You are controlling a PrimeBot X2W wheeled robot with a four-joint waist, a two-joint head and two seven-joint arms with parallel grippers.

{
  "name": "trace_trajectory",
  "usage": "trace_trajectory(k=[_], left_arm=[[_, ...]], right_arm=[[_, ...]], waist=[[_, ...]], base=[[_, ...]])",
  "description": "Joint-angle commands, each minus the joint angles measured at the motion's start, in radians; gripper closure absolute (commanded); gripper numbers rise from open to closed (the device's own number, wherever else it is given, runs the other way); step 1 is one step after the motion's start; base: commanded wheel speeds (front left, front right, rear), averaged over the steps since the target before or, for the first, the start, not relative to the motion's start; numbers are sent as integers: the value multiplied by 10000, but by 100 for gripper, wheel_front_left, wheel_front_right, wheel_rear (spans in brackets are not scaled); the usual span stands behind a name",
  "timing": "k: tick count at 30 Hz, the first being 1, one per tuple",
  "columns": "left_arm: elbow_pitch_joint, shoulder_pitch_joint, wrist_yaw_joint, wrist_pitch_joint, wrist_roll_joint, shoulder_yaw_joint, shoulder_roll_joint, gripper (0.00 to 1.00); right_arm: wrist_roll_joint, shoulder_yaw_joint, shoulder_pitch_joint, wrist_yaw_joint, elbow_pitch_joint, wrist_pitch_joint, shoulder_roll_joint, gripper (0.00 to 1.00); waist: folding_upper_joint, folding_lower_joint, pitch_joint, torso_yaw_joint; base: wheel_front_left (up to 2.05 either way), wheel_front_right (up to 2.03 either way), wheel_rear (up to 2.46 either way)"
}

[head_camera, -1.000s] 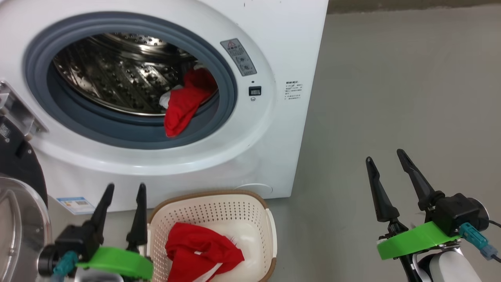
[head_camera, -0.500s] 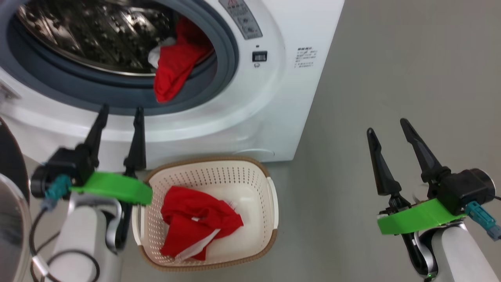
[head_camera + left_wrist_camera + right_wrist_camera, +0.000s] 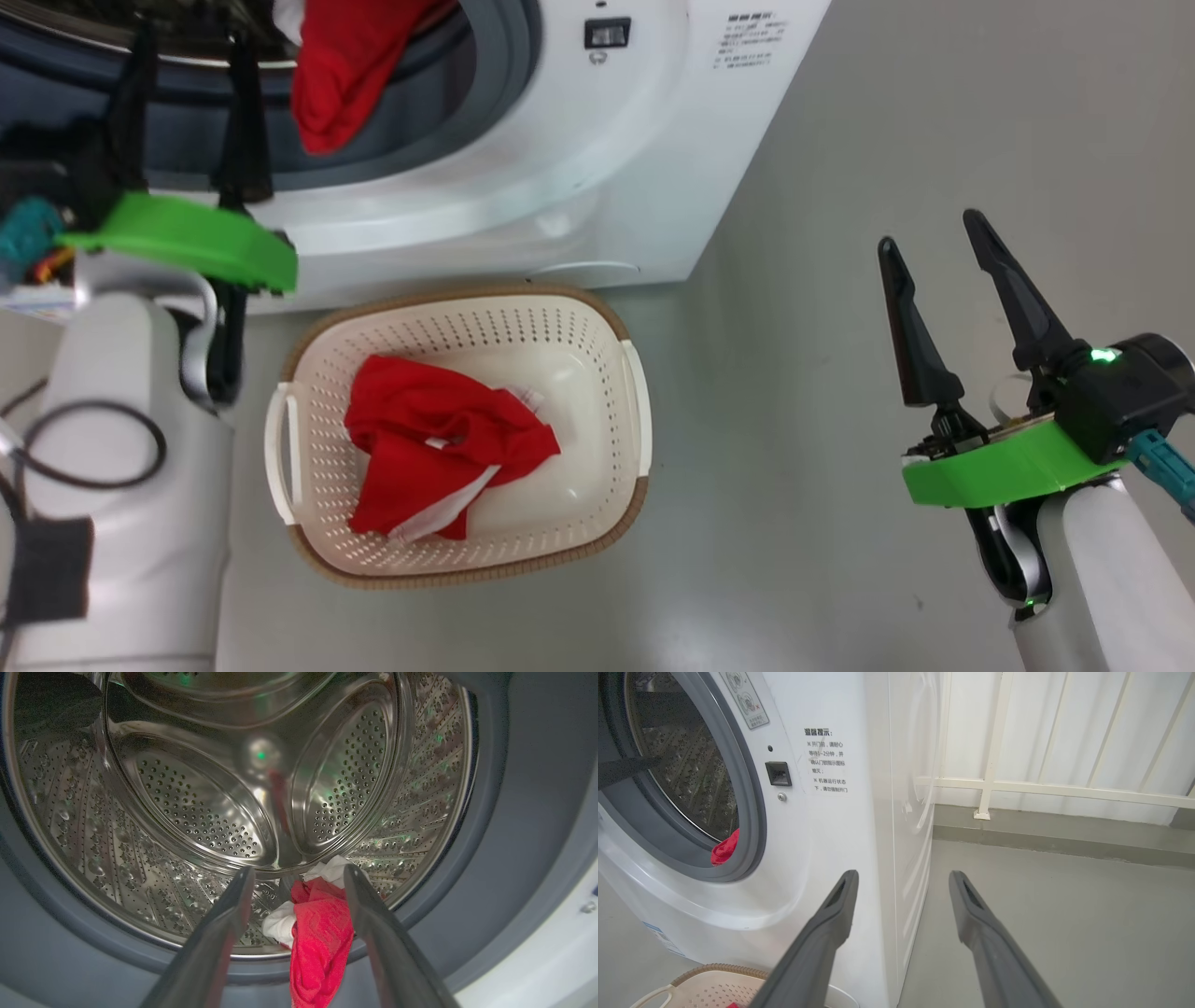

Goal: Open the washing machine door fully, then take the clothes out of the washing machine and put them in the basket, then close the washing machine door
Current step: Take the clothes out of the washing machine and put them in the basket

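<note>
The white washing machine (image 3: 579, 140) stands open at the top of the head view; its door is out of view. One red garment with a white part (image 3: 322, 938) hangs from the steel drum (image 3: 196, 807) over the grey gasket (image 3: 495, 84). My left gripper (image 3: 299, 872) is open at the drum's mouth, and the garment lies just beyond and between its fingers, untouched. A second red garment (image 3: 439, 448) lies in the cream basket (image 3: 635, 411) on the floor in front of the machine. My right gripper (image 3: 929, 238) hangs open over the bare floor, right of the basket, holding nothing.
Grey floor (image 3: 840, 140) stretches to the right of the machine. A white railing and wall (image 3: 994, 784) stand behind it. My pale left forearm (image 3: 131, 467) with a looped cable sits close to the basket's left handle (image 3: 278, 439).
The head camera has tilted down, so the whole picture has shifted. My left gripper has moved forward from beside the basket to the drum mouth by the hanging garment. The right gripper stays open.
</note>
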Motion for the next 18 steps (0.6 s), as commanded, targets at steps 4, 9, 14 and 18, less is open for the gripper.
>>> trace_trajectory(k=[4, 9, 14, 18], left_arm=[[661, -1119, -54, -76, 100, 253, 644, 0], [1813, -2193, -55, -76, -76, 376, 887, 0], [3078, -3087, -55, -57, -990, 207, 947, 0], [3776, -3650, -55, 506, -1924, -564, 1198, 0]], right_arm=[[-19, 298, -328, 62, -287, -63, 12, 0], [-9, 356, -527, 62, -295, -63, 43, 0], [88, 457, -703, 62, -197, -63, 125, 0], [156, 531, -713, 62, -180, -63, 203, 0]], waist=[[0, 0, 914, -434], [0, 0, 1305, -663], [0, 0, 1484, -975], [0, 0, 1568, -1198]], base=[[0, 0, 0], [0, 0, 0], [0, 0, 0], [0, 0, 0]])
